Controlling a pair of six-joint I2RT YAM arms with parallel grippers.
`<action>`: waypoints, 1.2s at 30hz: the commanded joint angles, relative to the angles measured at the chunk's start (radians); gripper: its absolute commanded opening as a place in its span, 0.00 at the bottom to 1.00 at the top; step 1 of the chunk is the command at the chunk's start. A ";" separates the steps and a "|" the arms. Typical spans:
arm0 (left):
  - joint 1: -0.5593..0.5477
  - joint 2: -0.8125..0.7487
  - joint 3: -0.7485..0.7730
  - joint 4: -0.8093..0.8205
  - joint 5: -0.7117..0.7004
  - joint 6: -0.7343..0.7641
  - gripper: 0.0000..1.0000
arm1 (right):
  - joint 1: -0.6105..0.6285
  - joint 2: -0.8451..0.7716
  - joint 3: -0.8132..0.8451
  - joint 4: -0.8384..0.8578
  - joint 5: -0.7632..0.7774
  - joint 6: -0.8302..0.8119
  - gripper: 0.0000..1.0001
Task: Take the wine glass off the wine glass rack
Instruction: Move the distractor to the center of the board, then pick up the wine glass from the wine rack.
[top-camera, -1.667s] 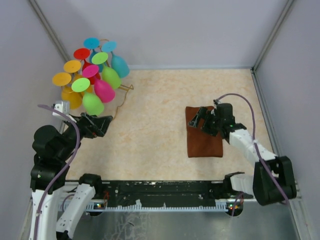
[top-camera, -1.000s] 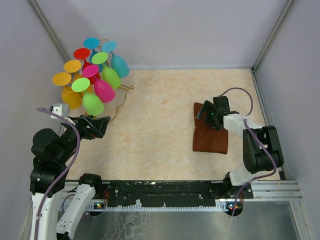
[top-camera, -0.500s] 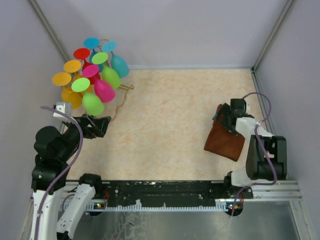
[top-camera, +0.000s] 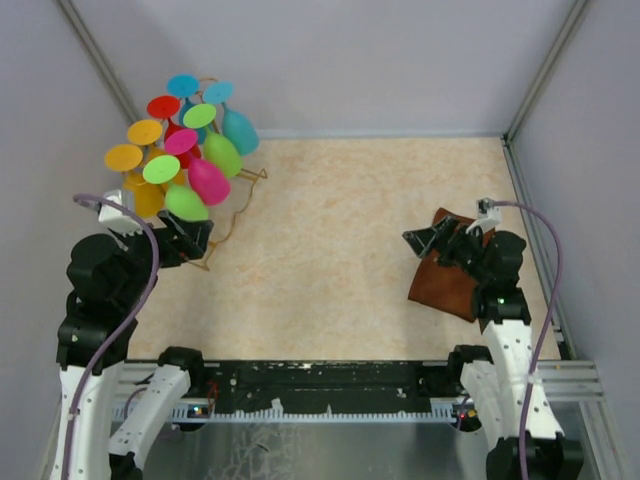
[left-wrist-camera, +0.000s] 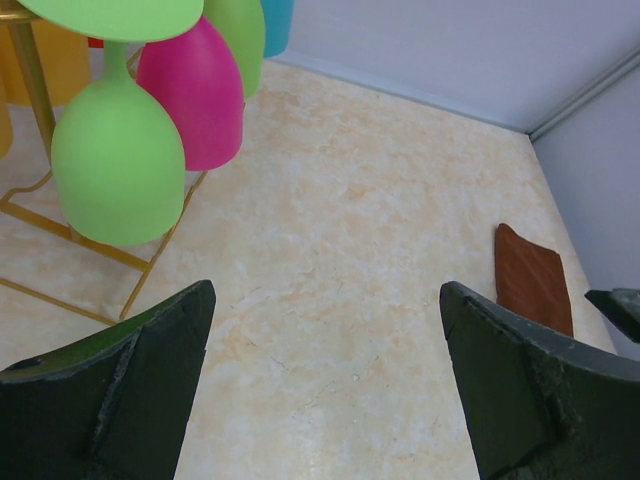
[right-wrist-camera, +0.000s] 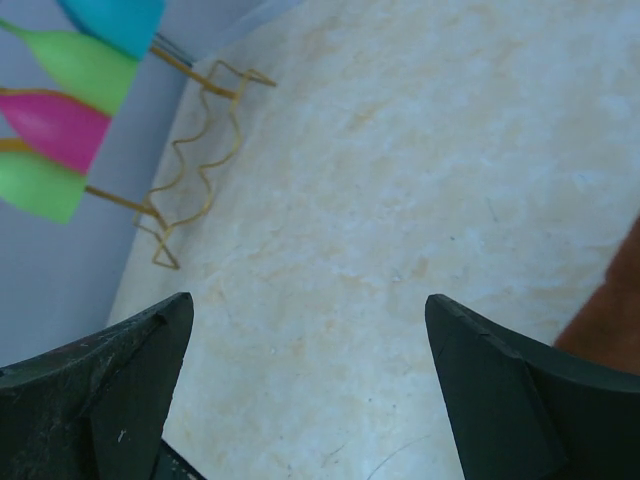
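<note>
The golden wire wine glass rack (top-camera: 238, 196) stands at the far left with several coloured wine glasses hanging bowl-down from it. The lowest is a light green wine glass (top-camera: 186, 203), with a pink one (top-camera: 208, 180) beside it. My left gripper (top-camera: 188, 238) is open just below and in front of the green glass, not touching it. In the left wrist view the green glass (left-wrist-camera: 118, 160) and the pink glass (left-wrist-camera: 195, 90) hang at upper left, beyond the empty left gripper (left-wrist-camera: 325, 290). My right gripper (top-camera: 422, 240) is open over the cloth's left edge, and the right wrist view shows that right gripper (right-wrist-camera: 308, 298) empty.
A brown cloth (top-camera: 445, 285) lies flat and askew at the right, under the right arm; it also shows as the cloth (left-wrist-camera: 532, 280) at right in the left wrist view. The rack's wavy wire base (right-wrist-camera: 195, 180) spreads onto the table. Grey walls close in the left, far and right sides.
The brown cloth slid to the right along with the right gripper, which then lifted off it and turned to face left. The left gripper moved slightly closer to the green glass.
</note>
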 joint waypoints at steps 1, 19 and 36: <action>0.005 0.022 0.050 0.001 -0.043 -0.070 0.99 | 0.000 -0.133 -0.008 0.068 -0.178 0.048 0.99; 0.005 0.307 0.380 -0.037 -0.295 -0.031 0.93 | -0.001 -0.158 0.062 -0.065 -0.174 -0.011 0.99; 0.049 0.463 0.412 0.045 -0.472 0.104 0.83 | -0.001 -0.124 0.088 -0.114 -0.162 -0.054 0.99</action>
